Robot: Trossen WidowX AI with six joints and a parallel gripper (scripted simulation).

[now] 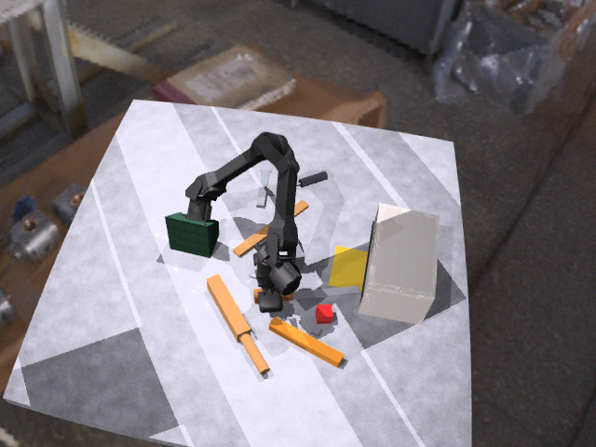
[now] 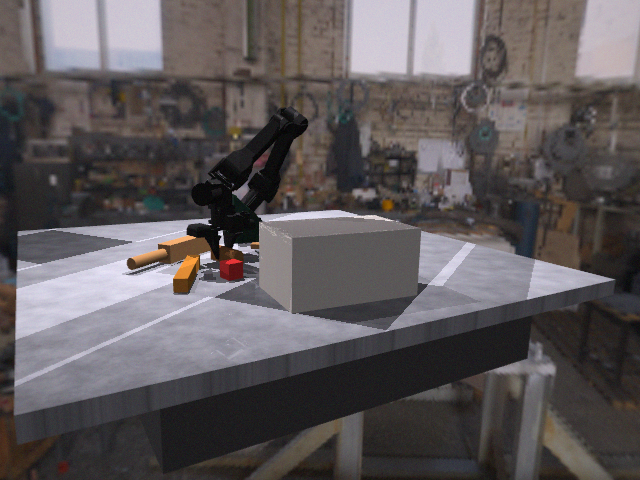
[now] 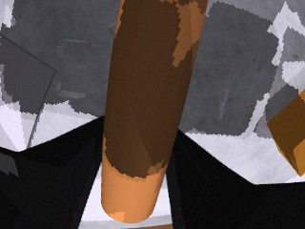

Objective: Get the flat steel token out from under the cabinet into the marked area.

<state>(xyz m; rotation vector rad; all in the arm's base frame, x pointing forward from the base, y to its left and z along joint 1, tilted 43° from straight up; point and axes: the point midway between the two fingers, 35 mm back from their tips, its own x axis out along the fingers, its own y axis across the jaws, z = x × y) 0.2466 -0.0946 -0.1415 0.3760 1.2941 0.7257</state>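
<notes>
The cabinet (image 1: 404, 254) (image 2: 356, 268) is a pale box on the right side of the table. The yellow marked area (image 1: 347, 266) lies against its arm-facing side. No token shows, and the vent slots are not visible. My gripper (image 2: 222, 252) (image 3: 137, 129) is shut on a round orange handle (image 3: 148, 91) (image 1: 287, 296), low over the table; the arm partly hides it in the top view. A flat grey blade (image 1: 343, 291) lies in line with the handle, reaching toward the cabinet beside the yellow area; their joint is not clear.
A red cube (image 1: 324, 313) (image 2: 231, 269) and a small grey piece (image 1: 316, 332) lie near the blade. An orange bar (image 1: 307, 342) (image 2: 185, 276), a stepped orange stick (image 1: 228, 307) and another orange strip (image 1: 301, 208) surround the gripper. A black handle (image 1: 313, 179) and clear hooked strip (image 1: 263, 188) lie farther back.
</notes>
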